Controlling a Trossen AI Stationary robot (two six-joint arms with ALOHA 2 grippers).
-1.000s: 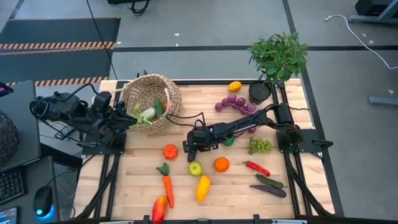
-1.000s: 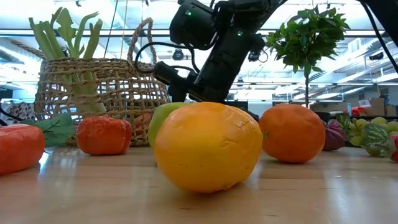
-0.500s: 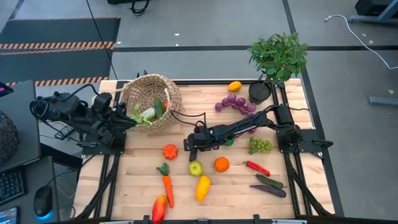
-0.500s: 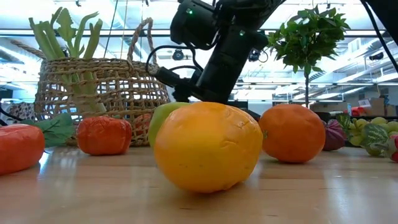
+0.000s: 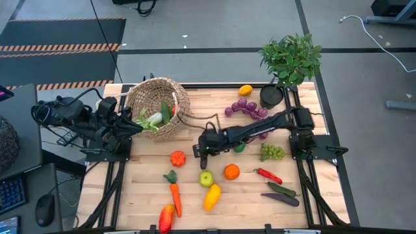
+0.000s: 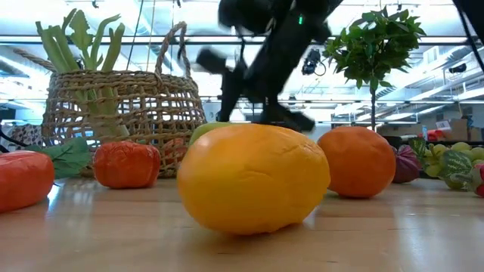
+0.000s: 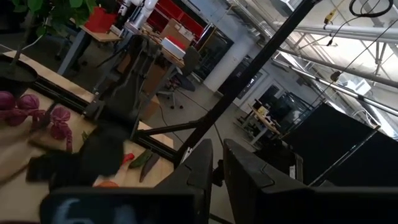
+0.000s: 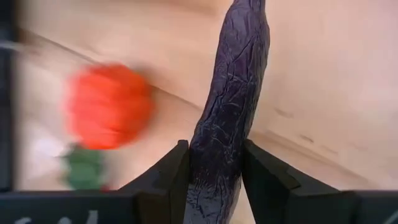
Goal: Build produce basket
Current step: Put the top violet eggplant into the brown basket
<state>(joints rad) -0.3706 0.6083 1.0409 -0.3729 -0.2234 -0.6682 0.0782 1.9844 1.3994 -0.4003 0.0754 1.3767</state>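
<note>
The wicker basket (image 5: 158, 104) stands at the table's far left with a leek (image 5: 151, 119) in it. My left gripper (image 5: 135, 126) is by its rim, its fingers (image 7: 202, 168) close together and shut, with nothing showing between them. Loose produce lies about: a tomato (image 5: 177, 158), a green apple (image 5: 206, 178), an orange (image 5: 231, 171) and a yellow fruit (image 5: 211, 196). My right gripper (image 5: 203, 155) is at mid-table, shut on a dark purple wrinkled long vegetable (image 8: 233, 93). My left gripper is next to the basket's rim (image 5: 142, 123); whether it touches it I cannot tell. My right gripper pinches the dark purple vegetable near its middle between its two fingers. The fingers slant down from the table's right and lie across it. The rest sticks out on both sides of the fingers; whether its far tip is on the wood I cannot tell.
A carrot (image 5: 174, 194) lies near the front edge. Purple grapes (image 5: 246, 108), green grapes (image 5: 272, 152), a chili (image 5: 268, 175), a cucumber (image 5: 281, 189) and an eggplant (image 5: 281, 199) lie on the right half. A potted plant (image 5: 289, 62) stands at the far right corner.
My right gripper has risen from behind the yellow fruit and gone a little toward the table's far edge; it shows blurred in the low view. The yellow fruit has turned slightly where it lies. My left arm has kept still.
</note>
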